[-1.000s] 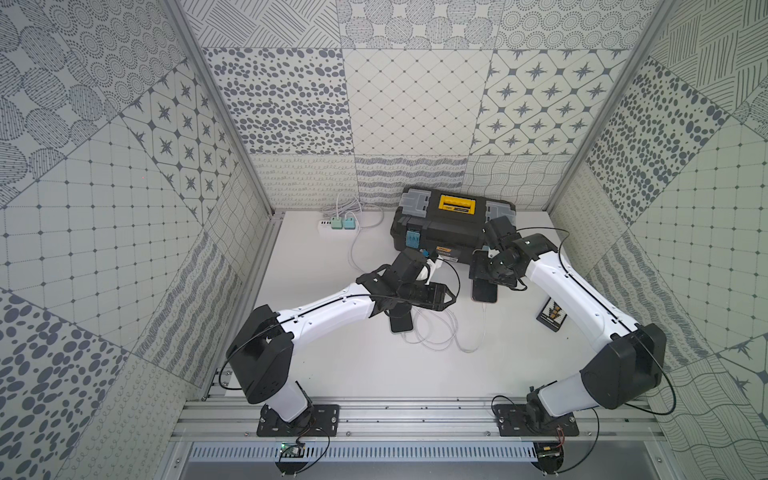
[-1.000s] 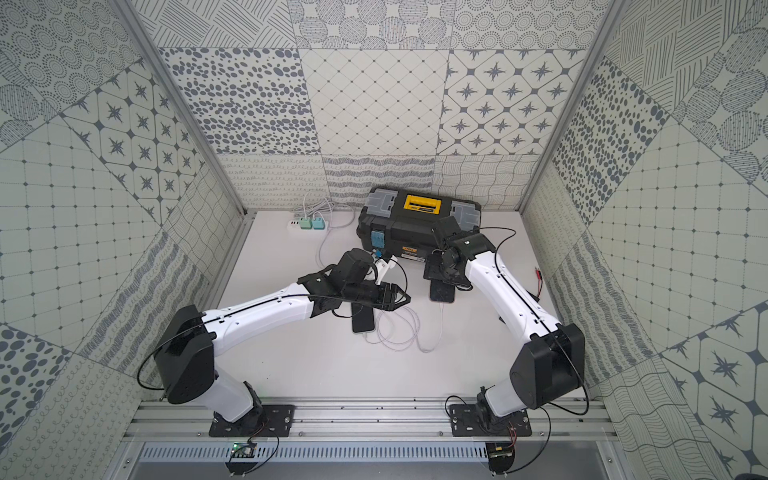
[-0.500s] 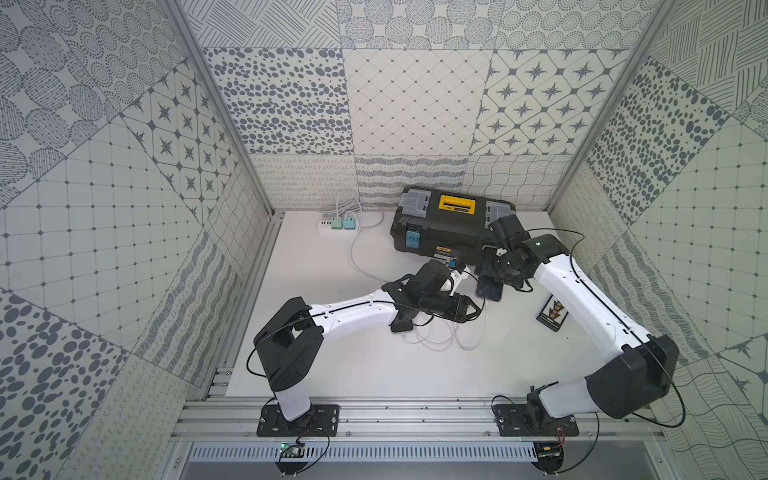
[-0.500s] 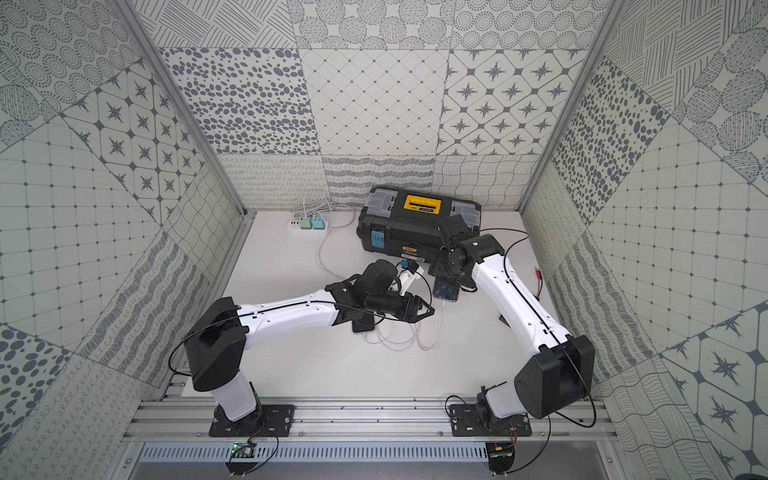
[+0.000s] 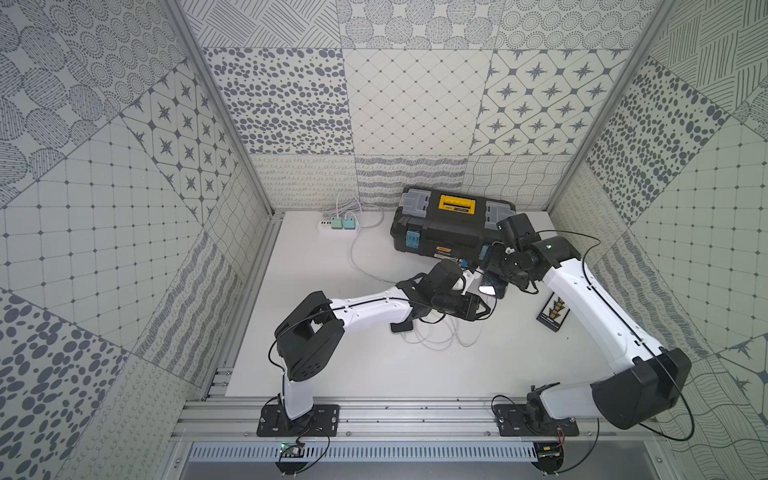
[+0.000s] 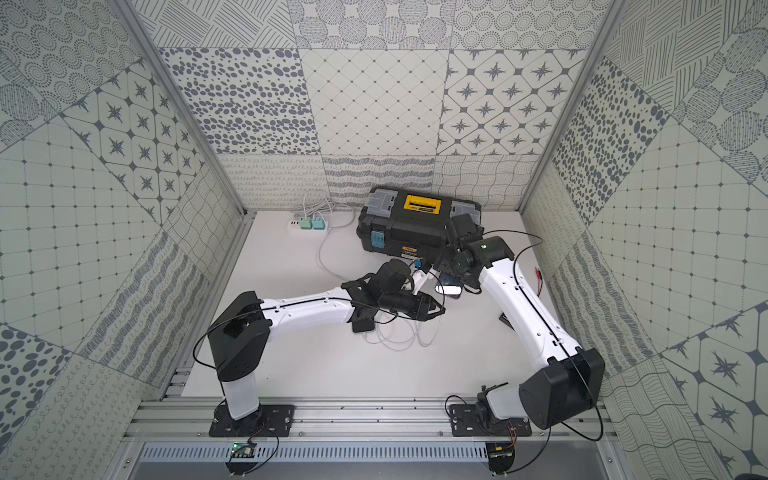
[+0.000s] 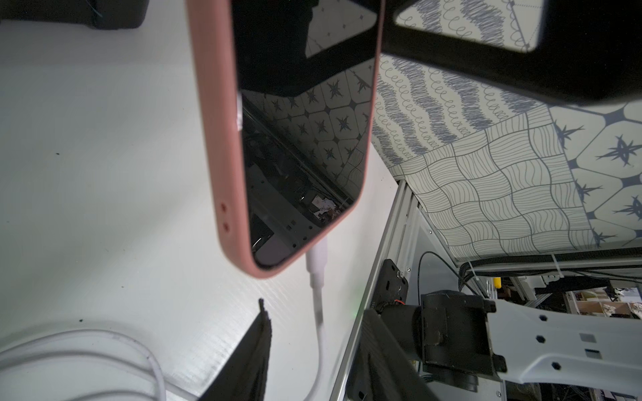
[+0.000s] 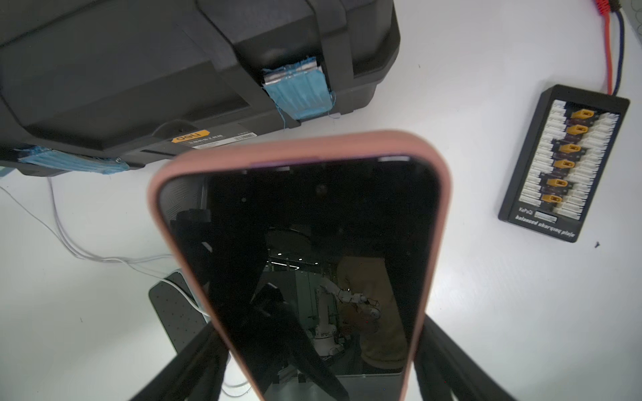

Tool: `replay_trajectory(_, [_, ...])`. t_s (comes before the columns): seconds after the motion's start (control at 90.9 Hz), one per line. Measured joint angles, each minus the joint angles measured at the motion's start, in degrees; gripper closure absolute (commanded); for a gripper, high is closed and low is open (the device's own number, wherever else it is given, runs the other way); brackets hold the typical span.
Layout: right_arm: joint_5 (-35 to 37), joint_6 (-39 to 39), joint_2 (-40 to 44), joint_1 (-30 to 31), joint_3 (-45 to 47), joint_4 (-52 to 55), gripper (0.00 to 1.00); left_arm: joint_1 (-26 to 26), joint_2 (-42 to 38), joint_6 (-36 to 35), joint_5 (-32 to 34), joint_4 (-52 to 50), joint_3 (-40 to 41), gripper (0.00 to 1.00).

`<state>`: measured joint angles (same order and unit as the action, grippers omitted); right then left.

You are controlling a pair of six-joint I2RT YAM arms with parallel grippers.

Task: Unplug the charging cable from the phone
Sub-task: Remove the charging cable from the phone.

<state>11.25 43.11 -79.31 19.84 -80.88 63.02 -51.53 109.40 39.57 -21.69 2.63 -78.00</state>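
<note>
1. Ok, R gripper (image 8: 319,326) is clamping phone (image 8: 298,243) by its sides, holding it raised off table (image 7: 87,173), just in front of toolbox (image 8: 139,69).
2. L gripper (image 7: 314,312) is sitting part-open and gripping nothing, jaws astride cable (image 7: 319,333) just below plug (image 7: 318,258).
3. I'm aiming to pinch the plug body, not the cable, then pull straight along phone's long axis w/ R gripper holding firm.

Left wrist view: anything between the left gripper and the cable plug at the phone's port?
Nothing visible. The white plug sits in the port end of the pink-cased phone, and the charging cable runs through the gap of the open left gripper. Only white table lies behind. The right gripper grips the phone.
</note>
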Motion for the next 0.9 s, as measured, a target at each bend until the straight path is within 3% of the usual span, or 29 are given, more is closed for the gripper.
replay_trajectory(0.594, [0.8, 1.3, 1.0, 0.0, 0.1, -0.8, 0.43, 0.0, 2.8, -0.1, -0.9, -1.1, -3.4, 1.0])
replay_trajectory(0.902, [0.8, 1.5, 1.0, -0.1, 0.4, -1.3, 0.45, 0.0, 2.8, -0.2, -0.7, -2.6, -4.0, 1.0])
